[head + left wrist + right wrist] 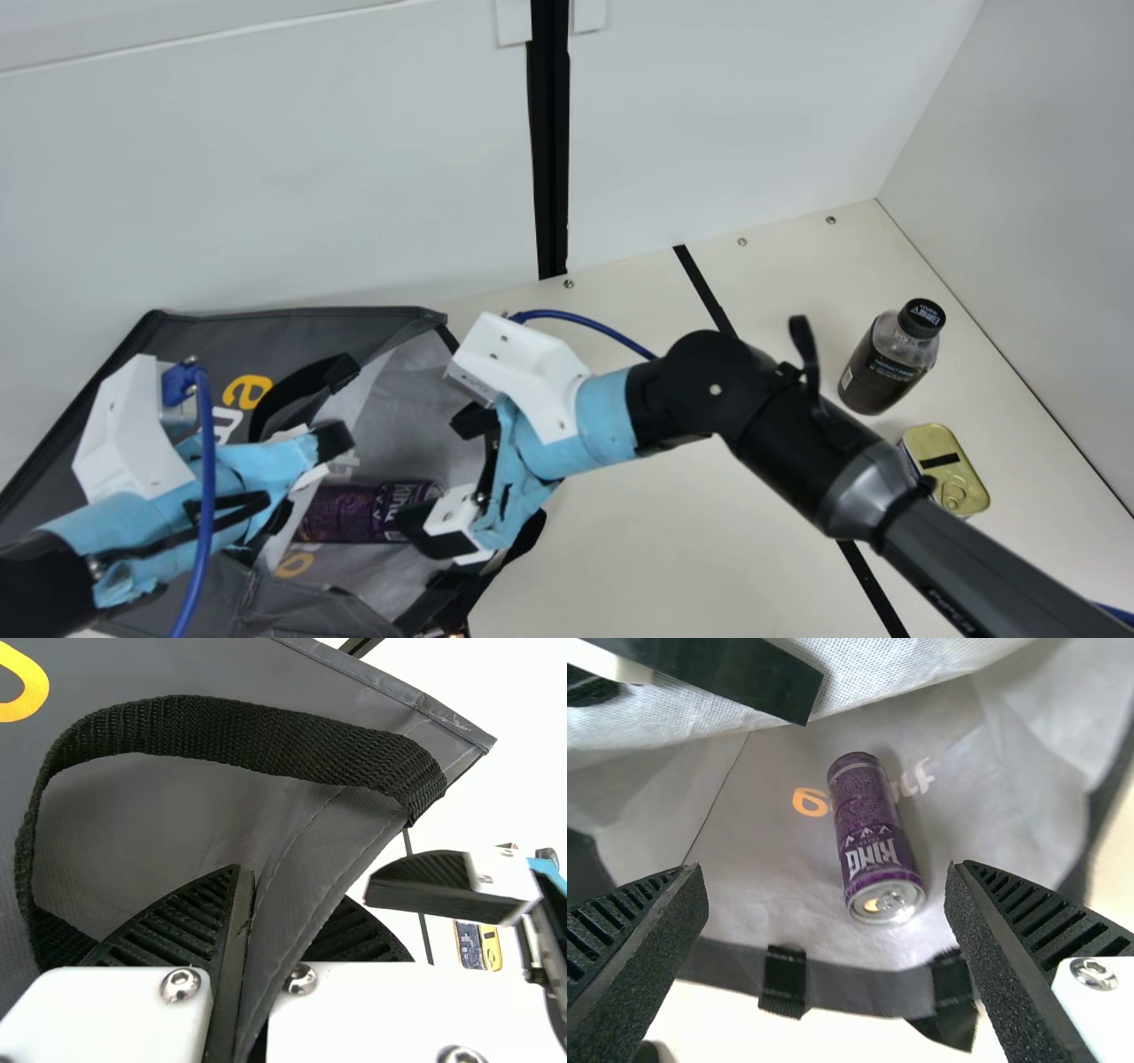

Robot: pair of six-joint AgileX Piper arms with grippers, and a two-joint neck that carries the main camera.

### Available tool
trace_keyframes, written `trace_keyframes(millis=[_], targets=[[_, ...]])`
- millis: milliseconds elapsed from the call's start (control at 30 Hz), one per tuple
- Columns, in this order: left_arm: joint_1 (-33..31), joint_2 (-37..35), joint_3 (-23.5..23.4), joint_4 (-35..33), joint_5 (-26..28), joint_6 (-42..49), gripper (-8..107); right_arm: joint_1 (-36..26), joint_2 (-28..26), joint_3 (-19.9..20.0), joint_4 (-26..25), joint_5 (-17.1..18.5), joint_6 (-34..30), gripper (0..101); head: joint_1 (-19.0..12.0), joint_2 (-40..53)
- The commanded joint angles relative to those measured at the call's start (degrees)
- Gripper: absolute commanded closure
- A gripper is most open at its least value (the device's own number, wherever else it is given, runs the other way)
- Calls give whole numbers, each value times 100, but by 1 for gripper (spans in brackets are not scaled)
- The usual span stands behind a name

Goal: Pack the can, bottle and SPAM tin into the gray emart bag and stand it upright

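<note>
Emart bag [403,412], one; inside, one can [353,512]; outside, one bottle [889,361], one tin [952,468]

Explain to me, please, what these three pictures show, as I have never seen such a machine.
This is a robot with two black arms at a cream table. The main view comes from the camera on its neck, between the arms; the other two come from cameras on its left and right wrists.

A gray fabric bag with black handles lies open, with a purple metal can inside. At the main view's right, a dark bottle with a black cap stands near a gold-topped, rounded rectangular tin.

The left gripper pinches the bag's fabric; the right gripper is open at the bag's mouth, holding nothing.
</note>
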Motion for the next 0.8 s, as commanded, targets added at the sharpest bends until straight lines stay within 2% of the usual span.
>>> trace_keyframes(millis=[0,400,767], targets=[[0,0,0,0,0,0,107,-158,-102,15,-18,147,-19,6,-130,-14],[0,0,0,0,0,0,107,-993,-690,95,-209,785,-126,6,-130,-14],[0,0,0,0,0,0,107,-1515,-1193,164,-471,1073,37,6,-130,-14]])
